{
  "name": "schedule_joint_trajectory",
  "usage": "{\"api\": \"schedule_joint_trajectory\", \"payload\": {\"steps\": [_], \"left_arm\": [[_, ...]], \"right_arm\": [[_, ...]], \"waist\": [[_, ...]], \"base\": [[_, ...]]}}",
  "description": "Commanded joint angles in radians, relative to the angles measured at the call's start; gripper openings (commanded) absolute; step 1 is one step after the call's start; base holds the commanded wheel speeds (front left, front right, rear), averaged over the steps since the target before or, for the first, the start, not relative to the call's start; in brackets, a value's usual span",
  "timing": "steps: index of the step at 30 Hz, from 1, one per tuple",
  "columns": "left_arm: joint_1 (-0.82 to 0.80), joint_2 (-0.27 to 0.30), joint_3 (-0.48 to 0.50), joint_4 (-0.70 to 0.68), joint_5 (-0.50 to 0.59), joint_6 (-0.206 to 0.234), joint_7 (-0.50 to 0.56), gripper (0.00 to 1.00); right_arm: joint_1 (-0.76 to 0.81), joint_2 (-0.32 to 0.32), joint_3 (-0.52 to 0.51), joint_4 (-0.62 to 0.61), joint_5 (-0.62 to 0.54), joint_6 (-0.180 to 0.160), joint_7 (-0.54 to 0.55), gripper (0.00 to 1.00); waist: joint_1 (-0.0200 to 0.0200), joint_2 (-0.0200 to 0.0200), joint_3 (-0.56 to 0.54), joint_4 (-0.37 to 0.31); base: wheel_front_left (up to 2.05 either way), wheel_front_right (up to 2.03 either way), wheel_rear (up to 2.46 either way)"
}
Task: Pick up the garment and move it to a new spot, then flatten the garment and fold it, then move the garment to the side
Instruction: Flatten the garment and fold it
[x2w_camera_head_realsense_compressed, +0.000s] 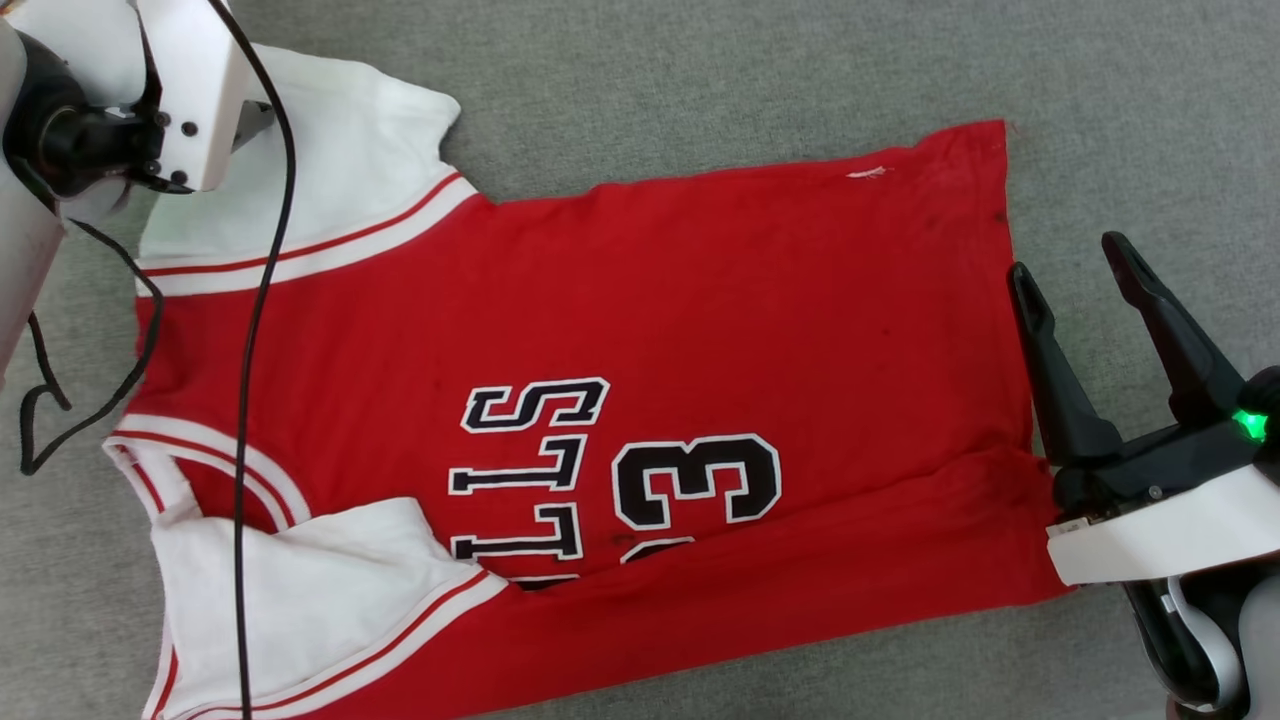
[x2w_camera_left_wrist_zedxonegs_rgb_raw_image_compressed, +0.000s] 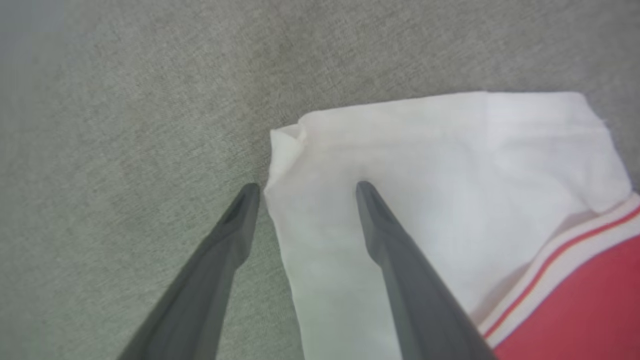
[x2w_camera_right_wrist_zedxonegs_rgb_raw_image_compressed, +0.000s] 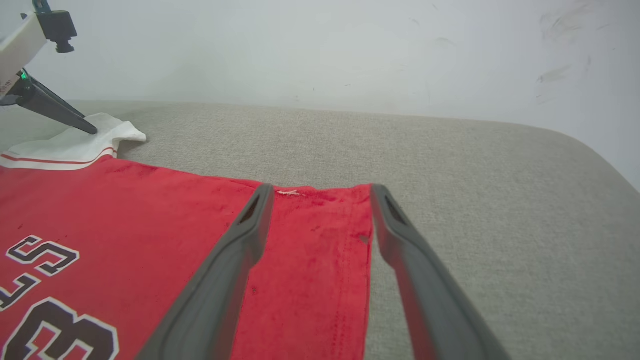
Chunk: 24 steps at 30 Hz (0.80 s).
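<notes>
From the head view, the garment lies spread on the grey cloth surface, neck to the left and hem to the right; bare surface runs along its far edge and past the hem; its near strip is folded up over the lower letters and hides part of them, and the near sleeve is cut off by the bottom edge; the right gripper stands just beside the hem with its fingers spread and nothing between them; the left arm covers part of the far sleeve, and a black cable hangs across the shoulder. In the left wrist view, the left gripper is released and parted, one finger over grey cloth and the other over the white sleeve, astride its edge; whether the tips touch I cannot tell. In the right wrist view, the right gripper's fingers stand apart over the hem's far corner, gripping nothing; a pale wall rises behind the surface, whose edge curves away at the right; a dark finger of the other arm rests at the far sleeve.
</notes>
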Motion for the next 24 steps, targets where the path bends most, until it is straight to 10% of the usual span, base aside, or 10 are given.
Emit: {"api": "schedule_joint_trajectory", "payload": {"steps": [1,7,9,10,17,24], "left_arm": [[-0.006,0.000,-0.002,0.009,0.001,-0.002,-0.005,1.00],[0.039,0.010,-0.045,0.048,0.013,-0.007,0.020,1.00],[0.054,0.009,-0.052,0.051,0.009,-0.011,0.012,0.18],[0.061,0.006,-0.050,0.053,0.002,-0.012,0.009,0.00],[0.059,-0.007,-0.029,0.043,-0.010,-0.017,-0.090,0.00],[0.096,-0.024,-0.031,-0.007,-0.018,-0.022,-0.226,0.00]], "right_arm": [[-0.012,0.008,0.003,-0.003,0.001,-0.001,-0.005,1.00],[-0.019,0.015,0.002,0.000,0.001,-0.001,-0.015,1.00],[-0.018,0.018,-0.003,0.002,0.003,-0.001,-0.017,1.00],[-0.020,0.019,-0.005,0.003,0.006,-0.001,-0.017,1.00],[-0.054,-0.011,-0.032,0.008,0.015,-0.001,-0.002,1.00],[-0.172,-0.177,-0.039,0.057,0.046,-0.001,0.146,1.00]], "waist": [[-0.0002,0.0000,0.014,-0.012],[-0.0002,0.0000,0.025,-0.023],[-0.0002,0.0000,0.025,-0.021],[-0.0002,0.0000,0.024,-0.020],[-0.0002,0.0000,-0.017,0.007],[-0.0002,0.0000,-0.099,0.061]], "base": [[0.00,0.00,0.00],[0.00,0.00,0.00],[0.00,0.00,0.00],[0.00,0.00,0.00],[0.00,0.00,0.00],[0.00,0.00,0.00]]}}
